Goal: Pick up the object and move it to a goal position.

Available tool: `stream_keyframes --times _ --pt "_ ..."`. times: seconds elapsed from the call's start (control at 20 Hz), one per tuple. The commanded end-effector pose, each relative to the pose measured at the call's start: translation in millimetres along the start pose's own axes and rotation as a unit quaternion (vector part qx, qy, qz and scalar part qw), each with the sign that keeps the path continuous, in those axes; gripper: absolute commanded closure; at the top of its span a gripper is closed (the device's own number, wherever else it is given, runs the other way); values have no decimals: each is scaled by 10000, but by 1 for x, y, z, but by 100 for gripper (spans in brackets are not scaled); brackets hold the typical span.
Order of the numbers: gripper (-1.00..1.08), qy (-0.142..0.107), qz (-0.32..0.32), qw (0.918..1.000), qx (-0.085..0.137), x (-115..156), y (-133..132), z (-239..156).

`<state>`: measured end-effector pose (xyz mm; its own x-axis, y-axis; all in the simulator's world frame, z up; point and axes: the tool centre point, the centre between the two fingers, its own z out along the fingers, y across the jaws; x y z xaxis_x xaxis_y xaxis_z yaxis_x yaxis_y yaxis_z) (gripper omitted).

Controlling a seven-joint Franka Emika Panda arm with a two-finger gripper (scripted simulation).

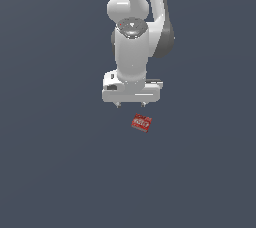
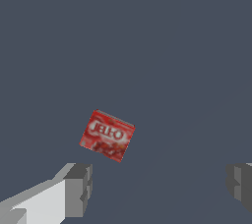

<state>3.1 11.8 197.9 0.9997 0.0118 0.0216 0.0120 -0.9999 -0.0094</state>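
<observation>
I see a red box [image 2: 107,136] with white lettering across its face and darker, mottled red patches beneath the letters. The arm [image 1: 132,47] I am driving is glossy white with dark grey at its joints, and the gripper [image 1: 131,104] has a white body with grey fingers [image 2: 78,189]. The ground [image 1: 50,162] is one flat slate blue-grey, without pattern.

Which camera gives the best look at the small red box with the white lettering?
The wrist view: the small flat red rectangular box appears large, its white lettering readable, ahead of the open claw. The exterior view shows it tiny, lying beyond the claw, lettering illegible.
</observation>
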Motion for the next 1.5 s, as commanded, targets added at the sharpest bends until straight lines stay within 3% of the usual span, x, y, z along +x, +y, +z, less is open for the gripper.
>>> stream_keyframes --times 0.0,0.8,1.45 --pt "-92 0 0 10000 0 0 0 0" --pt "-92 -72 308 9995 -13 -2 15 14" --pt "-92 -93 -547 9984 -54 -3 7 32"
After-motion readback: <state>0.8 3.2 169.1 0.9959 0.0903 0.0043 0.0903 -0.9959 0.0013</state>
